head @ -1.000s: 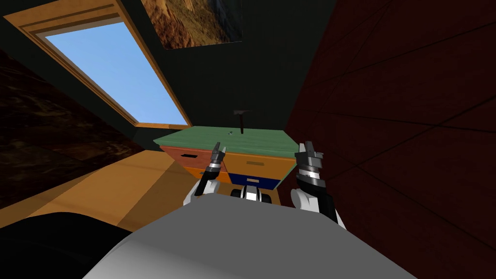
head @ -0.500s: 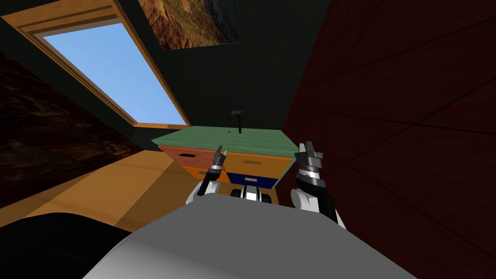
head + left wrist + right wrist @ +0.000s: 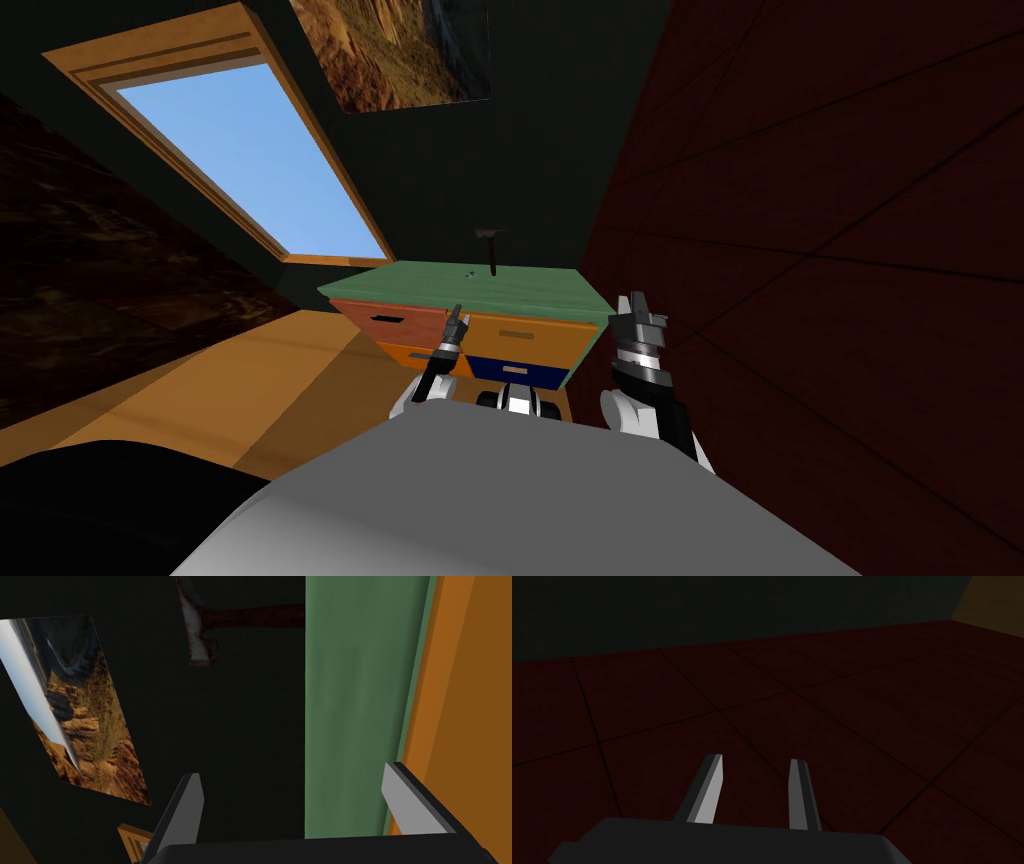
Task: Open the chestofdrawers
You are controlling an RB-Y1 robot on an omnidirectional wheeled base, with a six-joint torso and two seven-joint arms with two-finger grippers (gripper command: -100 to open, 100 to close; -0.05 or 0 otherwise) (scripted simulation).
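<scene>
Facing chest of drawers [image 3: 500, 290]: left end effector [image 3: 294, 776], spread.

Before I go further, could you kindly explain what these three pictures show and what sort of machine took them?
It is a two-armed robot in a simulated room. The wide picture comes from a camera on its head, looking down past its own chest. The other two come from cameras on its hands, each looking along that hand's two thin fingers. Ahead stands a chest with a green top and orange, brown and blue drawer fronts, none visibly pulled out. A hammer stands on end on the top. The left gripper is raised in front of the orange front, near the edge of the green top, with its fingers open. The right gripper is raised beside a dark red wall. Nothing is held.
</scene>
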